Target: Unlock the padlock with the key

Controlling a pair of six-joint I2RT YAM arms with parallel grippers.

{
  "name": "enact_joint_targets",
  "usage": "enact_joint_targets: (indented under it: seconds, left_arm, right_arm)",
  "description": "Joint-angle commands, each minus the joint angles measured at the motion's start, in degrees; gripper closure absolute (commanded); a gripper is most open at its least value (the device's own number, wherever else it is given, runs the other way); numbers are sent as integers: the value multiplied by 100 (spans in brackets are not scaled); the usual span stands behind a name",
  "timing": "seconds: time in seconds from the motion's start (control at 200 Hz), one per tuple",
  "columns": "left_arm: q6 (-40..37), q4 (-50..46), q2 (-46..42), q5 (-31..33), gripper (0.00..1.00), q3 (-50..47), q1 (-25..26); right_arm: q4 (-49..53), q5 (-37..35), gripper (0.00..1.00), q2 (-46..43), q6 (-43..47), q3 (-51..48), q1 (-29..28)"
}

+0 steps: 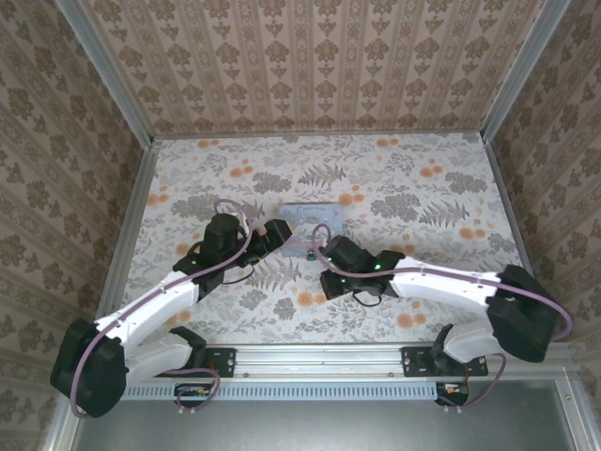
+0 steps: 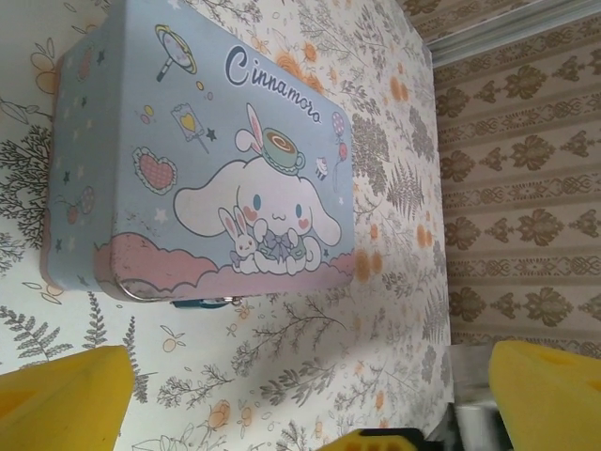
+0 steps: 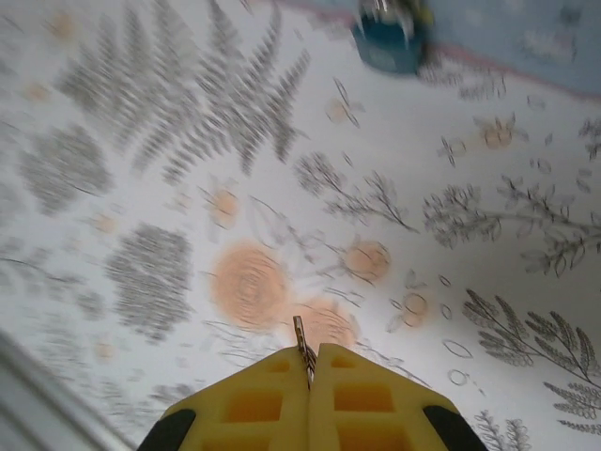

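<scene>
The jaws of the right gripper [image 3: 310,362] are clenching on the key [image 3: 301,340], and in the right wrist view we are seeing its thin blade poking out past the fingertips. The padlock [image 3: 388,39] is sitting well ahead of those jaws and a little to their right, hard against the edge of the tin [image 3: 526,33]. In the left wrist view the left gripper [image 2: 310,366] is standing released, its yellow fingers [image 2: 61,399] spread wide with nothing between them, and the tin's printed lid is lying ahead of them, apart. From the top external view both grippers are flanking the tin's near edge, the padlock just beyond the right fingertips. We are judging the padlock light, hard and likely to skid or swing, so the free jaws should be pinching its flat body sides, leaving the keyhole clear
</scene>
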State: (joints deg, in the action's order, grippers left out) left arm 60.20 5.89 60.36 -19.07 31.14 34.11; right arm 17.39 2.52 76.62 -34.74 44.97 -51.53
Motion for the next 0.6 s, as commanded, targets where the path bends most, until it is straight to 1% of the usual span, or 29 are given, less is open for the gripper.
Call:
enact_joint_targets:
  seconds: [0.0,0.1,0.15,0.285,0.405,0.495,0.595]
  left_arm:
    - [79,231,-96,-215,3,65,105]
    - [314,616,-13,-319,9,90,276]
    - [456,895,72,-374,15,85,390]
    - [946,1863,376,-491,34,23,639]
    - [1380,2792,607,-453,47,-68,814]
    - [1420,2962,716,-415,56,5,929]
    - [1355,2998,799,-322,59,75,1029]
  right_arm:
    - [-729,381,100,-599,-706,-132,213]
    - [-1231,521,100,-977,-1197,-182,513]
    - [-1501,555,100,-1097,-1448,-203,675]
    - [-2386,567,100,-1271,-2293,-386,1017]
    - [-2935,437,100,-1256,-2829,-527,1192]
    - [-3215,321,100,-1222,-3135,-628,1255]
    - [-3689,242,100,-1163,-3524,-798,1294]
